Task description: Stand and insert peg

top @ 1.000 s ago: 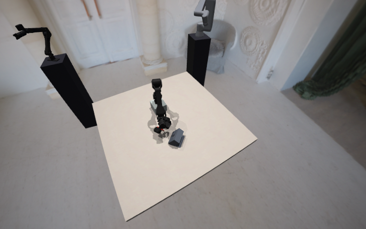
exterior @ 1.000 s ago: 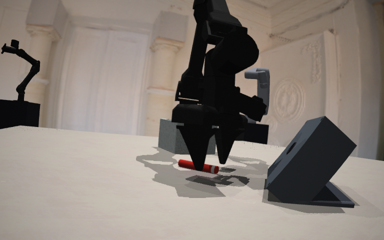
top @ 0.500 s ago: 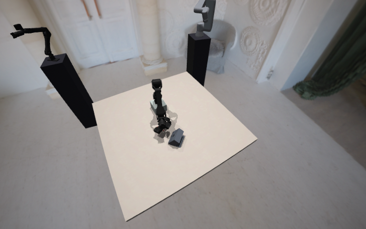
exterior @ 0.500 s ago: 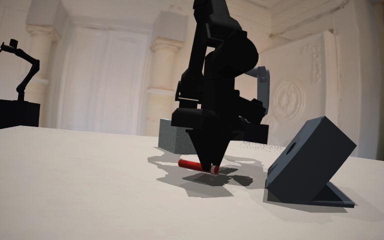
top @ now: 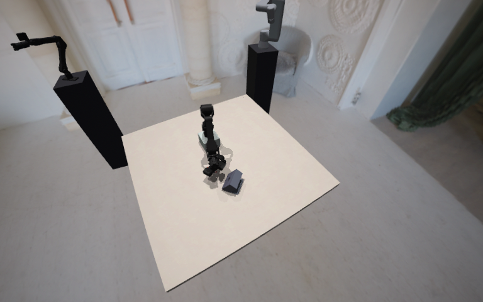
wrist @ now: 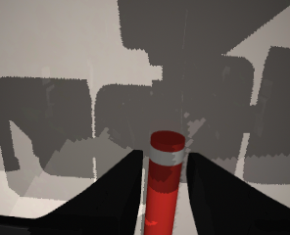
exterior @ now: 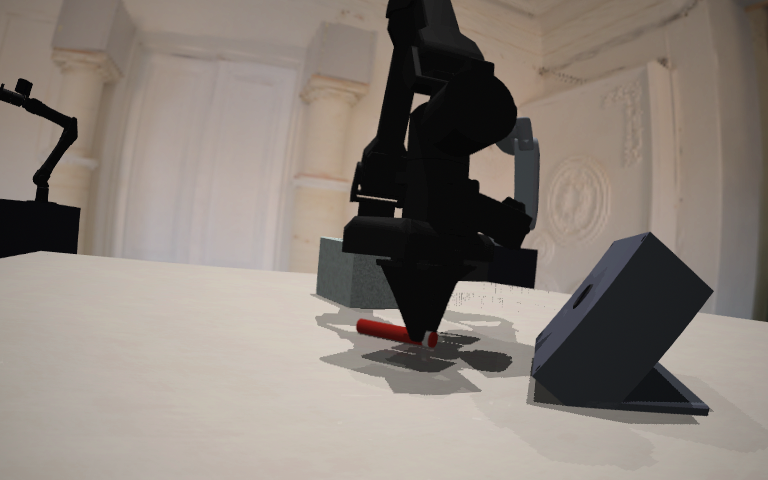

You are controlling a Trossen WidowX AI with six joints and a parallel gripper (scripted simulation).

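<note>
The red peg (exterior: 382, 329) (wrist: 161, 211) lies on its side on the table, its white band near the end at the right in the exterior view and at the top in the wrist view. My gripper (exterior: 422, 337) (wrist: 165, 161) points down at the banded end, with one finger on each side of the peg. The fingers are partly open, with narrow gaps to the peg showing in the wrist view. The grey sloped panel (top: 232, 182) (exterior: 620, 333) stands to the right, its dark hole (exterior: 583, 296) in the face toward the gripper side. The peg is mostly hidden in the top view.
A grey-green block (exterior: 333, 273) (top: 202, 140) stands behind the gripper, near the arm's base. The panel's flat foot (exterior: 683, 398) rests on the pale table (top: 184, 231). Two other arms stand on black pedestals (top: 90, 119) (top: 261, 74) beyond the table's edges.
</note>
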